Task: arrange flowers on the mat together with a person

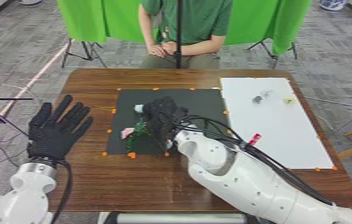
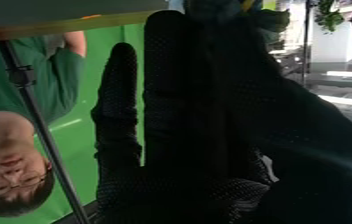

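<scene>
Head view shows the left hand (image 1: 53, 137) with fingers straight and apart. Over the black mat (image 1: 203, 100), the right hand (image 1: 162, 117) is near what seems a pink flower (image 1: 127, 132); its grip I cannot tell.

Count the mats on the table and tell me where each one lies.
2: a black mat, partly beneath the right hand, and a white mat, to the right of the black one.
</scene>
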Controlling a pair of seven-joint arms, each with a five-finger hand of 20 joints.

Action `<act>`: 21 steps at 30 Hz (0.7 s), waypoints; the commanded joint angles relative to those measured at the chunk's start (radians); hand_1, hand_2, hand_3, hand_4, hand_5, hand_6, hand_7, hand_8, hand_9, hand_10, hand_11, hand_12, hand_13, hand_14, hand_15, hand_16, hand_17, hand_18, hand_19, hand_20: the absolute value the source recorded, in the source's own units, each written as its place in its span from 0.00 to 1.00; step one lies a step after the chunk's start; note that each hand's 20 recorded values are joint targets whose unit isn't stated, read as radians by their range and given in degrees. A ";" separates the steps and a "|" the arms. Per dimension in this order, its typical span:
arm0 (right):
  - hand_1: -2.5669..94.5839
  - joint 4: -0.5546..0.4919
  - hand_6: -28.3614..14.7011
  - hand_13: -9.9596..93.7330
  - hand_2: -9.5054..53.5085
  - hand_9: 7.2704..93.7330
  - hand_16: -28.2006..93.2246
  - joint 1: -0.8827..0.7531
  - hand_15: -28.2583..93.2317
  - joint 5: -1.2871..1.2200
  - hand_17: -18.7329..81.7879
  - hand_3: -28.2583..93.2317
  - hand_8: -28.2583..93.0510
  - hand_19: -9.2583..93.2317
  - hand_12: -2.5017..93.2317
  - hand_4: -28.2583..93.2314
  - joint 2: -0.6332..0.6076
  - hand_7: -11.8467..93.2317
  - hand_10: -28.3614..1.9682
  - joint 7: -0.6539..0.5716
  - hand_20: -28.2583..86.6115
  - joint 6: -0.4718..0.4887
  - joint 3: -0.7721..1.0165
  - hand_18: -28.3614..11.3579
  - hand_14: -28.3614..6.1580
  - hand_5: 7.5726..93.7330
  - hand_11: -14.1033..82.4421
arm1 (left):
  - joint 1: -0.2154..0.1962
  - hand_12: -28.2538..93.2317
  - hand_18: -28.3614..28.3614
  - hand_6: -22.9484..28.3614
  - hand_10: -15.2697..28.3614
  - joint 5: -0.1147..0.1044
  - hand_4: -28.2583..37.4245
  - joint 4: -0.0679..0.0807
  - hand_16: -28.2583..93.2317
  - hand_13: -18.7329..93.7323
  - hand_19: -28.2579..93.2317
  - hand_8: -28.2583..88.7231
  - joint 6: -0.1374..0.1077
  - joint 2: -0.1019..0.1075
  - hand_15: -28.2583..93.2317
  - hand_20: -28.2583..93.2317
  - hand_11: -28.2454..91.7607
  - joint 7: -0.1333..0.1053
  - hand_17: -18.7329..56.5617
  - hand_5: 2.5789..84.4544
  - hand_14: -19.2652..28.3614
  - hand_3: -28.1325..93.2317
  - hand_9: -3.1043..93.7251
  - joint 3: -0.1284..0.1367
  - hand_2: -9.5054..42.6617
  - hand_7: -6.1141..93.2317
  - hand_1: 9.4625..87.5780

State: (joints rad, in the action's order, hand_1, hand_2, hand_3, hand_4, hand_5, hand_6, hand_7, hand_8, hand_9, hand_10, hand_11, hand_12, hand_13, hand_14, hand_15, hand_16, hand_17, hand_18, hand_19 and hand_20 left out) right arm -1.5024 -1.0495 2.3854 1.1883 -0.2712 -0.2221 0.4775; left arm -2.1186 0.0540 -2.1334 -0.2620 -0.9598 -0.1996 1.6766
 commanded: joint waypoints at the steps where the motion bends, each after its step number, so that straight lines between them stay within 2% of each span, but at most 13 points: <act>1: 0.63 -0.013 0.76 0.70 0.00 0.78 0.56 -0.015 0.51 0.031 0.48 0.82 0.17 0.71 0.43 0.00 0.016 0.65 0.74 -0.015 0.54 0.042 0.022 0.36 0.78 0.60 0.25 | -0.004 0.29 0.75 0.58 0.71 -0.004 0.00 0.002 0.16 0.42 0.53 0.16 0.005 -0.002 0.50 0.35 0.41 0.007 0.18 0.48 0.73 0.81 0.42 -0.002 0.42 0.15 0.24; 7: 0.64 -0.033 0.76 0.69 0.00 0.75 0.55 -0.029 0.50 0.022 0.48 0.81 0.15 0.70 0.40 0.00 0.015 0.63 0.73 -0.023 0.53 0.056 0.036 0.36 0.79 0.59 0.24 | -0.008 0.29 0.75 0.58 0.71 -0.008 0.00 0.000 0.16 0.42 0.53 0.16 0.002 -0.003 0.50 0.35 0.41 0.006 0.17 0.48 0.72 0.81 0.42 0.003 0.42 0.15 0.24; 14: 0.64 -0.054 0.76 0.67 0.00 0.70 0.54 -0.040 0.49 0.023 0.47 0.82 0.12 0.71 0.29 0.00 0.009 0.60 0.70 -0.008 0.52 0.064 0.041 0.36 0.79 0.61 0.32 | -0.009 0.29 0.75 0.58 0.71 -0.015 0.00 0.000 0.16 0.42 0.53 0.16 0.000 -0.006 0.50 0.35 0.41 0.008 0.18 0.48 0.73 0.81 0.42 0.004 0.42 0.15 0.24; 21: 0.63 -0.060 0.76 0.66 0.00 0.68 0.53 -0.047 0.49 0.024 0.47 0.83 0.13 0.70 0.21 0.00 0.009 0.46 0.67 0.003 0.51 0.057 0.051 0.36 0.76 0.69 0.34 | -0.004 0.29 0.75 0.58 0.71 -0.017 0.00 0.006 0.16 0.42 0.53 0.16 -0.002 -0.008 0.50 0.35 0.41 0.009 0.18 0.48 0.73 0.82 0.42 0.004 0.42 0.15 0.24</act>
State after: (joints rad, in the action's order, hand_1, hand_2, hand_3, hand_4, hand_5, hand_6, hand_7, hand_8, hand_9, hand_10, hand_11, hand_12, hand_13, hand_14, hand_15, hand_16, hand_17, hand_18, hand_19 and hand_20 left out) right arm -1.5486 -1.0911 2.3960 1.1950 -0.2821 -0.1605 0.5152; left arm -2.1192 0.0442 -2.1334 -0.2629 -0.9598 -0.1991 1.6788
